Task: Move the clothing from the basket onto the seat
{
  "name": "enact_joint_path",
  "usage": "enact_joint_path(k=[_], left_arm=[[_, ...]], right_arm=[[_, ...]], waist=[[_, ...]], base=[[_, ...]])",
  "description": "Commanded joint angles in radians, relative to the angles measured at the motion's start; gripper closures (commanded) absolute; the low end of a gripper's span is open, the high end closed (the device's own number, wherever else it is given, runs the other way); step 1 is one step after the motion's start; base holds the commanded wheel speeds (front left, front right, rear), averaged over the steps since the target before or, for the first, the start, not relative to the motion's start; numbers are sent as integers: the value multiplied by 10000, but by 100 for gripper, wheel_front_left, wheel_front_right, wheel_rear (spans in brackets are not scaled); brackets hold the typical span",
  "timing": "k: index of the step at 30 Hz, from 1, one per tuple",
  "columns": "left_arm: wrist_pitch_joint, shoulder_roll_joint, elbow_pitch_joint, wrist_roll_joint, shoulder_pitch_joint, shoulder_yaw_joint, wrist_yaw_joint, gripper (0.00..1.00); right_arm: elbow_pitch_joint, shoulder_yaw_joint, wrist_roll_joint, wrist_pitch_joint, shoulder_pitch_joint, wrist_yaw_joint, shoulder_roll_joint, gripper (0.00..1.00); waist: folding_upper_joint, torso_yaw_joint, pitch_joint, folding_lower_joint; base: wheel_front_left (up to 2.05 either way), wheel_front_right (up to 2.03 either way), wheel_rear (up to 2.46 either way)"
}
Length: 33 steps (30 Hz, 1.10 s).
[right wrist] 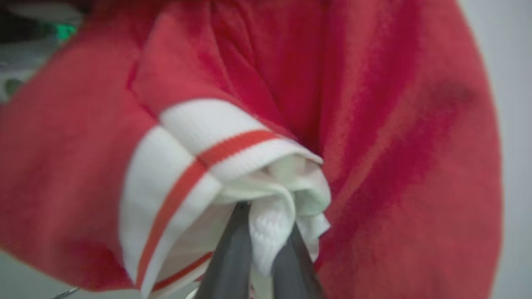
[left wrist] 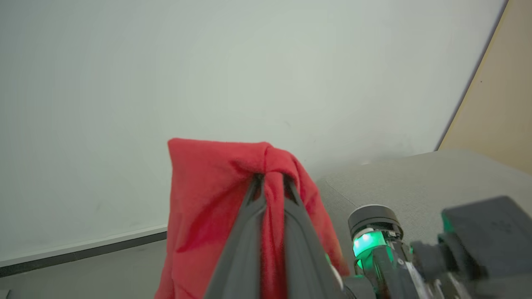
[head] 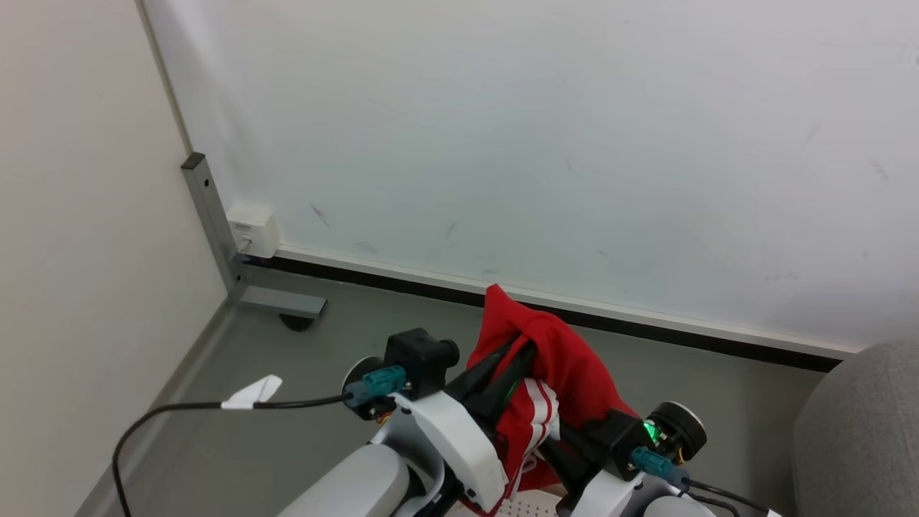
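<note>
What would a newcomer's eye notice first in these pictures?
The bright red clothing, held up before the pale wall, low in the head view's centre. The left gripper pinches a red fold, the right gripper its white striped cuff, jaws shut. The grey seat sits lower right.

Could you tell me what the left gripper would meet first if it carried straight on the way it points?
Apart from the clothing it is shut on, the left gripper would probably meet the white panel first; how far off that is, I cannot tell.
</note>
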Motion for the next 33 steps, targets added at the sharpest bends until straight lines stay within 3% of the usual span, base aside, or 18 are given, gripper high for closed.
enact_joint_path(k=[1, 14, 15, 17, 33], left_arm=[[-127, 46, 47, -28, 94, 85, 76, 100], [-663, 236, 288, -318, 461, 523, 499, 100], [-670, 248, 252, -333, 466, 550, 502, 84], [-689, 242, 168, -311, 507, 496, 494, 0], [-969, 362, -669, -81, 576, 0, -41, 0]], right_arm=[[-187, -195, 6, -1, 207, -21, -80, 100], [-2569, -2595, 365, -2, 1756, -21, -350, 100], [-2713, -2717, 345, -1, 1797, -21, -337, 100], [-2990, -2942, 320, -1, 1870, -21, -333, 100], [-4424, -4720, 744, -1, 1662, -21, -945, 100]], waist=[[0, -56, 25, 0], [0, -804, 290, 0], [0, -925, 307, 0], [0, -1179, 339, 0], [0, -4338, 687, 0]], base=[[0, 0, 0], [0, 0, 0], [0, 0, 0], [0, 0, 0], [0, 0, 0]])
